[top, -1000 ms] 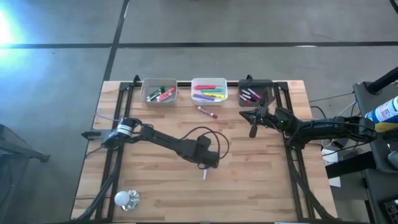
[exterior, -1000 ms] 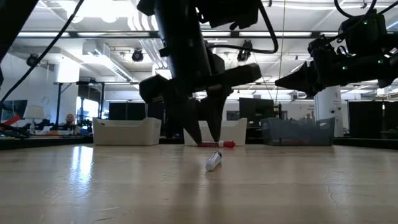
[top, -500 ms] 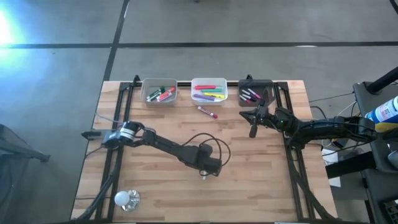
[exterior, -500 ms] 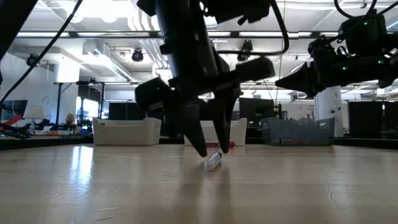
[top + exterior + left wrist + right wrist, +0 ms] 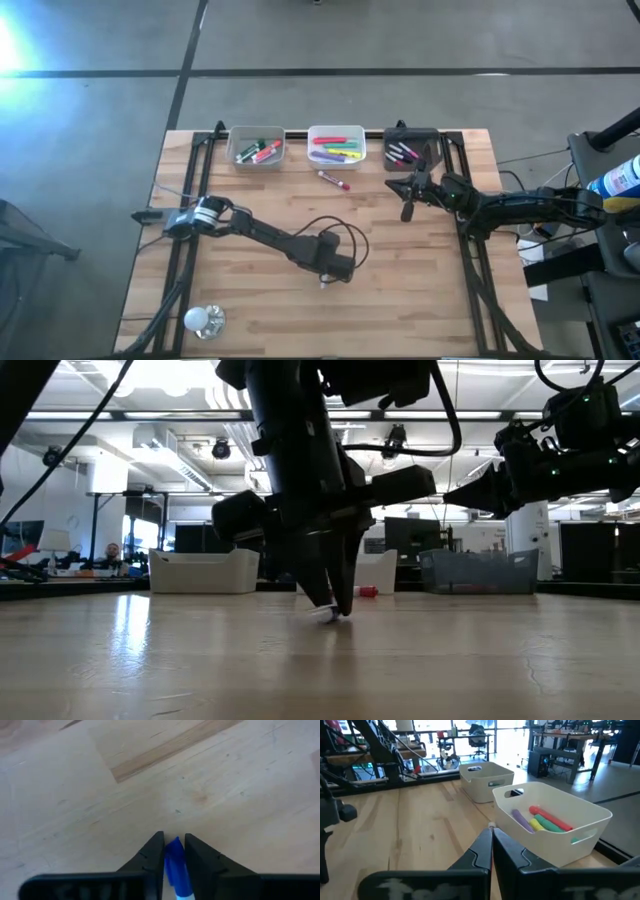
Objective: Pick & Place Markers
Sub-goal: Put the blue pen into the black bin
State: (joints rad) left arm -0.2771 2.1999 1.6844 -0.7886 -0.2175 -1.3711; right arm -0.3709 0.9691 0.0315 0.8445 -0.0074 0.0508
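A marker with a blue cap and white barrel (image 5: 174, 860) lies on the wooden table (image 5: 420, 300) near its middle. My left gripper (image 5: 325, 283) stands over it, pointing steeply down and closing on it. The same marker shows as a pale bit (image 5: 326, 613) under the fingertips in the low view. A loose red-and-white marker (image 5: 334, 180) lies in front of the white bin (image 5: 336, 132). My right gripper (image 5: 393, 185) hangs shut and level above the table, beside the black bin (image 5: 412, 133). My left gripper has the marker's blue cap end (image 5: 175, 851) between its two fingers, one on each side. The fingers (image 5: 338, 582) come from above, slanting steeply down, and lie across the marker. The marker lies on the table.
Three bins holding markers stand along the far edge: clear (image 5: 258, 135), white, and black. A white light bulb (image 5: 202, 319) sits at the near left corner. Bare wood lies to the right of my left gripper.
My left gripper has gone down and toward the table's near edge, onto the blue-capped marker. Its fingers stood partly open above it and are now closing on the marker, which remains on the table.
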